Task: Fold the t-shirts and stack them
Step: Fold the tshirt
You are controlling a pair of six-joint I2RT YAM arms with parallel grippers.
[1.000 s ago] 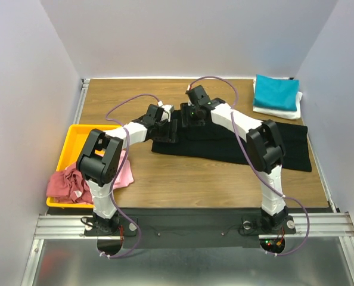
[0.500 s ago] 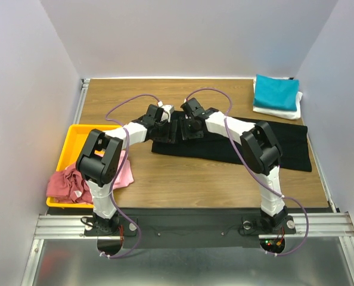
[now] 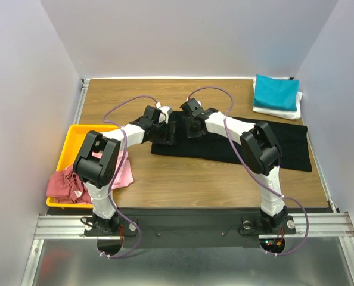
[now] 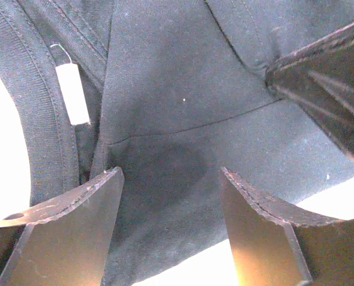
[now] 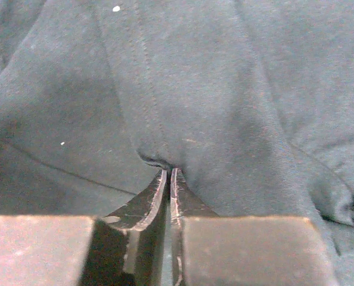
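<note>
A large black t-shirt [image 3: 248, 149] lies spread across the middle of a wooden table [image 3: 183, 179]. Both arms reach to its left end. The right gripper [image 5: 168, 174] is closed, pinching a small fold of the black cloth. Just beside it, the left gripper [image 4: 170, 179] stands with jaws wide apart over the fabric near the collar, gripping nothing. A folded teal t-shirt [image 3: 276, 90] rests on a white one [image 3: 278, 112] at the far right corner. Crumpled pink [image 3: 124, 173] and dusty red [image 3: 64, 185] t-shirts lie in a yellow tray [image 3: 75, 134] at the left.
</note>
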